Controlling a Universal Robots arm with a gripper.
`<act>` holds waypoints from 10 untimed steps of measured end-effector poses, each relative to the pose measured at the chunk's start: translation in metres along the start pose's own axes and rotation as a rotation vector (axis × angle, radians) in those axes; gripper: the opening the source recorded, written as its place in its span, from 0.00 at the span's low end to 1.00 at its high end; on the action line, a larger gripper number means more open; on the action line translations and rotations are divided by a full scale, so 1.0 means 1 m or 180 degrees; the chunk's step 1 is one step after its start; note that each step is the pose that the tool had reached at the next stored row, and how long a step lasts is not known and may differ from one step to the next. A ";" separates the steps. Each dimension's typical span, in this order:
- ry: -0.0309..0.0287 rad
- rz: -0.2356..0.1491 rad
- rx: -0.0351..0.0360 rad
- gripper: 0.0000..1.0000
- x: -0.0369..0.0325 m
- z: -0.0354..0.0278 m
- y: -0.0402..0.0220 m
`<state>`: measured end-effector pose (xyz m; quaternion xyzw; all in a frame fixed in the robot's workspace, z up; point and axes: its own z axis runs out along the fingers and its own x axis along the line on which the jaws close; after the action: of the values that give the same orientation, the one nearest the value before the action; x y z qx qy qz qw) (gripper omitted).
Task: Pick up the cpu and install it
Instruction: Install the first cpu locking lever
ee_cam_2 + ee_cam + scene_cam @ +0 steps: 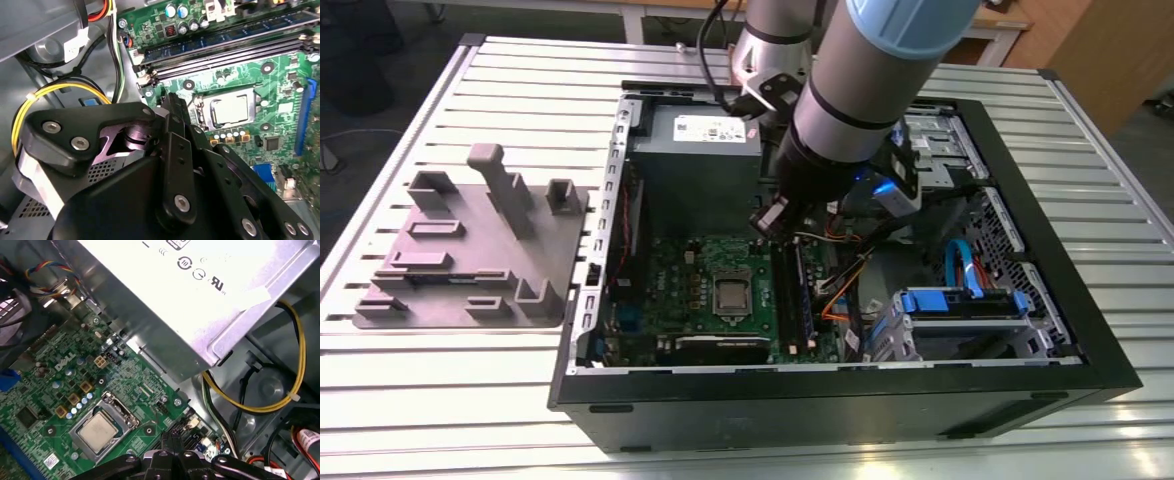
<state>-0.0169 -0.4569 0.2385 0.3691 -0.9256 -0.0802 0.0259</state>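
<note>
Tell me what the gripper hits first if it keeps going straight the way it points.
Probably the green motherboard beside the CPU socket, near the memory slots. The gripper points down at the board; depth is unclear.

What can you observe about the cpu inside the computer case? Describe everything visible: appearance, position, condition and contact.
The cpu is a small flat square chip with a dull silvery-grey metal top. It lies level in the silver socket frame on the green motherboard, seen in both wrist views and, smaller, in the exterior view. Nothing rests on top of it. The end effector hangs above the board beside the socket, apart from the chip.
</note>
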 end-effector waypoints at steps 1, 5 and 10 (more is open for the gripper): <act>-0.0002 -0.0001 -0.0002 0.11 -0.0001 0.0012 0.0005; -0.0005 -0.0001 -0.0004 0.11 -0.0004 0.0041 0.0015; -0.0005 -0.0009 -0.0003 0.11 -0.0015 0.0067 0.0047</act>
<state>-0.0197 -0.4517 0.2328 0.3702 -0.9251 -0.0810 0.0252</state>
